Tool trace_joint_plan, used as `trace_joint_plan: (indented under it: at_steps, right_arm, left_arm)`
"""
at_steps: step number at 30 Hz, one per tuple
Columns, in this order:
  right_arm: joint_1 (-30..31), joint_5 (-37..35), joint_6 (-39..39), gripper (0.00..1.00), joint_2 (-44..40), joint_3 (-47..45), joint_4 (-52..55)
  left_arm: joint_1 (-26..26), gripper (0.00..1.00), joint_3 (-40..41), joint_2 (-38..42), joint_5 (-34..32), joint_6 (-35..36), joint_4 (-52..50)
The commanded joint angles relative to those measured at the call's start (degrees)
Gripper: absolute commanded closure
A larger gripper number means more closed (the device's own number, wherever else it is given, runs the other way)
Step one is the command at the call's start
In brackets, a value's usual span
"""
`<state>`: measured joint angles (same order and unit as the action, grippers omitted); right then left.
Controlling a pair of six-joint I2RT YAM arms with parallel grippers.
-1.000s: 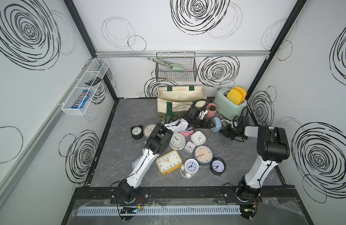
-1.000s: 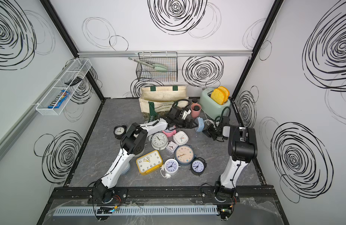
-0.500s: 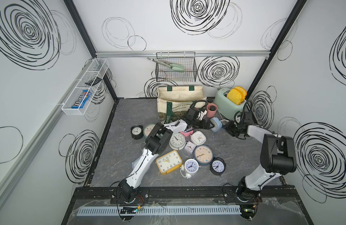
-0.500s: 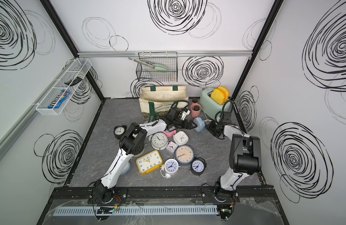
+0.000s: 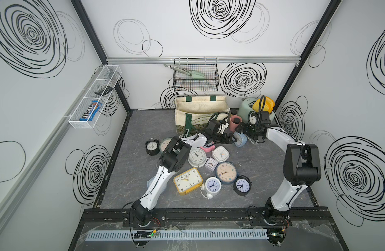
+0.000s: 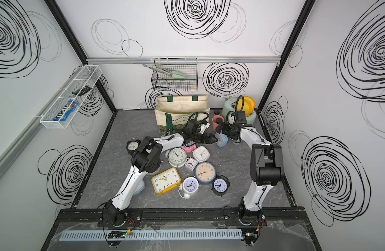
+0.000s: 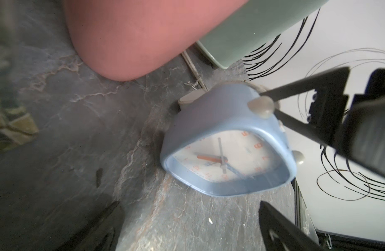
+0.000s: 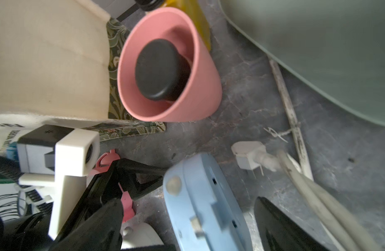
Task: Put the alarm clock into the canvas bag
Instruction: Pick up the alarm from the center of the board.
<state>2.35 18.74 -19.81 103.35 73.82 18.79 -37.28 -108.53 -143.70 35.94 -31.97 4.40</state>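
We see a dark grey, marble-veined tabletop. At its back stands a cream canvas bag, with a pink cup and a pale green toaster beside it. A blue alarm clock sits near the cup, and what seems a white plug lies close by. More clocks cluster mid-table, a yellow clock among them.

Blue alarm clock between spread jaws of right end effector, pink cup beyond
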Motion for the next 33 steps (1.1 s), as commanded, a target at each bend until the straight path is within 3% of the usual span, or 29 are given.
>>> trace_joint_plan:
  at_steps: [1,4,9,21,25,29,33]
  right_arm:
    - [1.02,-4.13,4.14,0.07,2.64,2.94,6.42]
    - [1.98,-6.78,4.17,0.20,3.34,2.99,7.33]
    - [2.26,-7.74,4.60,0.26,3.92,2.99,8.30]
    - [2.92,-5.54,4.55,0.56,3.74,1.67,8.01]
    - [2.96,-5.90,4.04,0.68,3.24,2.15,8.41]
    - [2.92,-3.98,1.27,0.74,-1.67,2.33,8.59]
    - [1.78,5.03,-2.89,0.79,-11.25,-1.84,2.40]
  left_arm:
    - [0.76,0.00,1.19,3.14,-0.39,-0.38,0.21]
    - [1.06,0.00,2.44,4.23,-0.70,-0.73,0.33]
    - [1.07,0.00,4.61,6.37,-0.79,-0.61,0.98]
    - [1.67,0.00,5.04,12.78,1.88,-3.15,0.25]
    - [1.68,0.01,7.63,19.77,1.06,-3.58,-1.79]
    - [2.16,0.03,17.42,30.89,-0.28,-5.37,-1.66]
    - [3.99,0.04,28.28,44.75,-3.29,-3.17,-3.31]
